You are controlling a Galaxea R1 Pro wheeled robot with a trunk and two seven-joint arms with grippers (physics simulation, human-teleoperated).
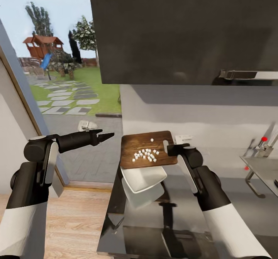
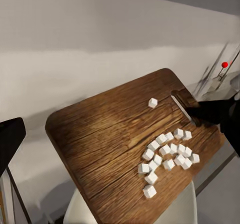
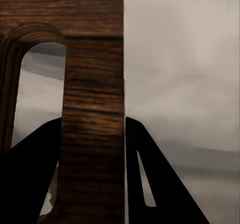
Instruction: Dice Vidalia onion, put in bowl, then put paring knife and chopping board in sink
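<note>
Above the grey desk (image 1: 231, 197), the right hand (image 1: 172, 149) grips the chopping board (image 1: 135, 143), tilted so dice (image 1: 145, 155) slide into the bowl (image 1: 143, 178); the left hand (image 1: 104, 136) waits, open.

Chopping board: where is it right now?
In the head view the chopping board is held by its slot-handle end in the right hand, over the white bowl at the countertop's left end, with onion dice on it.

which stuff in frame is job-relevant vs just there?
Job:
chopping board, gripped at its slot end by the right hand
onion dice
bowl
countertop
sink
faucet

Just there:
upper cabinet
left hand
garden
</note>
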